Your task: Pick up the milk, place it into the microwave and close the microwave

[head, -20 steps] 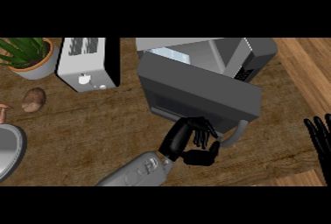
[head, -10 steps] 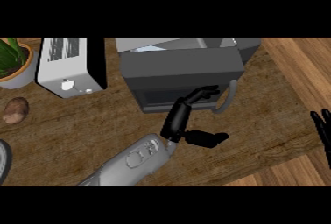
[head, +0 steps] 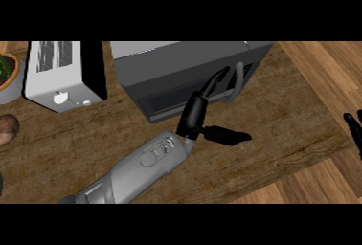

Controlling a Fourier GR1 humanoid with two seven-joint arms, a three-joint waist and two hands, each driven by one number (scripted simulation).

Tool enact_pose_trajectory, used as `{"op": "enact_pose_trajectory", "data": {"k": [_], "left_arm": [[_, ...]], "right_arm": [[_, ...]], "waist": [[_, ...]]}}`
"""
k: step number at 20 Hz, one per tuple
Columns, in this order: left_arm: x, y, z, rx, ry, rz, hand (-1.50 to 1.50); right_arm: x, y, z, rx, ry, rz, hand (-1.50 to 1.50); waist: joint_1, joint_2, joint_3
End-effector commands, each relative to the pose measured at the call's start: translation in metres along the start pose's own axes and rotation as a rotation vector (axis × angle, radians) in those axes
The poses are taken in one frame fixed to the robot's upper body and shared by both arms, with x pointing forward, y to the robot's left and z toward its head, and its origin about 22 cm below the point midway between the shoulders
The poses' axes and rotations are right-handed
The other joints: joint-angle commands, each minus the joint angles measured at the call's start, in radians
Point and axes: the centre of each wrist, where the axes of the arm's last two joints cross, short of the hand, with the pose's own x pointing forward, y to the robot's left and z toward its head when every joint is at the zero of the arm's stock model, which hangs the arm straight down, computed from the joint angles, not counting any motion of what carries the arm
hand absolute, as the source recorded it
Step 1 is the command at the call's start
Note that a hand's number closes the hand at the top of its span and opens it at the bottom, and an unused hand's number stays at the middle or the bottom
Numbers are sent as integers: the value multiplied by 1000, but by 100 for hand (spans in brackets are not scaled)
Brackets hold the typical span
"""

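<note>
While its fingers lie straight and together against the door, the left hand (head: 201, 107) presses flat on the front of the microwave (head: 187, 76), thumb stuck out sideways over the counter (head: 283, 124), nothing held in it. That door looks shut or very nearly so — its handle (head: 239, 81) sits just beside the fingertips. No milk shows anywhere outside the microwave, so I judge it already inside, though the closed front hides it and I cannot confirm that. Left of the microwave stand a toaster (head: 63, 74) and, further out, a potted plant (head: 7, 72). Well to the microwave's right, at the view's edge, the right hand (head: 352, 129) rests with fingers up and relaxed. Little seems left — perhaps only withdrawing.
</note>
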Motion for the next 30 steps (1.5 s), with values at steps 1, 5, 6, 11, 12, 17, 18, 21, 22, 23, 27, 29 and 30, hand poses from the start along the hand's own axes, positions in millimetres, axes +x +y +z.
{"op": "enact_pose_trajectory", "data": {"k": [1, 5, 6, 11, 12, 17, 18, 21, 22, 23, 27, 29, 30], "left_arm": [[5, 4, -15, 36, -23, 0, -150], [7, 3, -20, 35, -32, 2, -150], [6, 5, -21, 45, -33, 1, -150], [7, 4, -25, 48, -46, -1, -150], [6, 4, -24, 50, -59, -7, -150], [4, 6, -28, 67, -53, 3, -150], [2, 7, -26, 73, -56, -8, -150], [1, 8, -27, 78, -68, -1, -150], [0, 7, -25, 85, -56, 3, -150], [0, 7, -25, 84, -66, -6, -150], [-2, 8, -26, 92, -75, -3, -150], [-1, 8, -28, 103, -82, -4, -150], [-4, 9, -25, 101, -62, 9, -150]], "right_arm": [[5, -2, -10, 48, -19, -24, -150], [10, -5, -22, 69, -33, -28, -150], [12, -6, -25, 76, -39, -25, -150], [13, -9, -29, 85, -22, -46, -150], [12, -8, -28, 84, -21, -47, -150], [17, -14, -35, 79, -27, -46, -150], [22, -16, -35, 79, -29, -31, -150], [20, -16, -38, 77, -32, -46, -150], [19, -14, -38, 91, -29, -57, -150], [23, -16, -42, 106, -29, -46, -150], [25, -19, -41, 99, -20, -50, -150], [27, -22, -43, 101, -19, -50, -150], [28, -22, -44, 94, -23, -50, -150]], "waist": [[-21, 7, 1], [-30, 10, 1], [-25, 12, 1], [-46, 16, 2], [-56, 19, 2], [-53, 24, 3], [-68, 18, 2], [-58, 21, 2], [-75, 19, 3], [-73, 19, 2], [-83, 24, 4], [-82, 20, 4], [-76, 21, 3]]}}
